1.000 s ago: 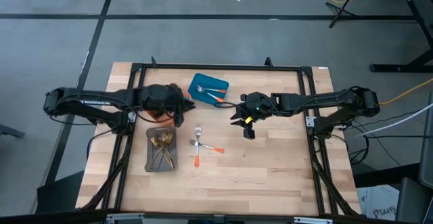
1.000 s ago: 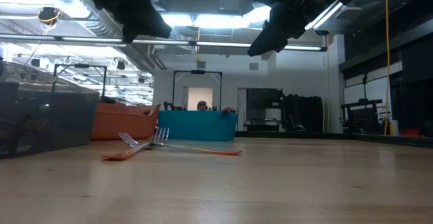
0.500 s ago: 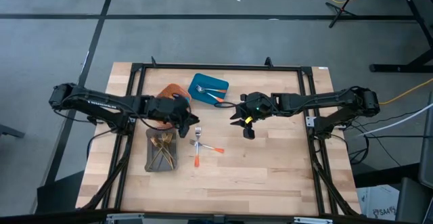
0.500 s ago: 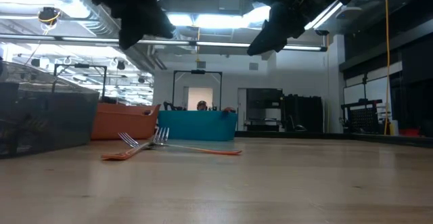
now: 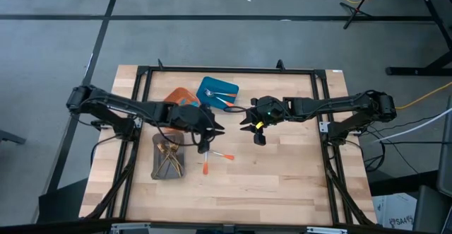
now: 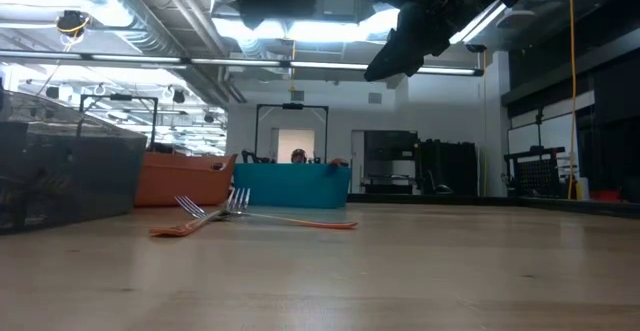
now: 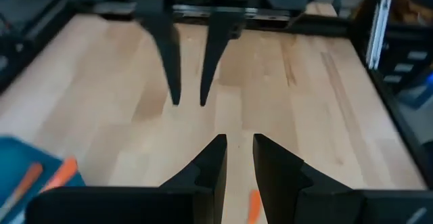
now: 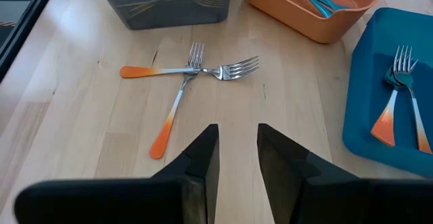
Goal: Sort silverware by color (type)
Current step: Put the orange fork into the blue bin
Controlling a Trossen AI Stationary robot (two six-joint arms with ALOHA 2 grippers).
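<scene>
Here the left end effector (image 5: 210,130), fingers slightly parted and empty, hovers over the two crossed orange-handled forks (image 8: 189,75) on the table (image 5: 282,170); it should probably descend squarely over one handle, away from the crossing.

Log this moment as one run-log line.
left gripper: open, empty, above the two crossed orange-handled forks | right gripper: open, empty, waiting mid-table | blue tray: holds orange-handled forks | orange tray: blue-handled pieces
</scene>
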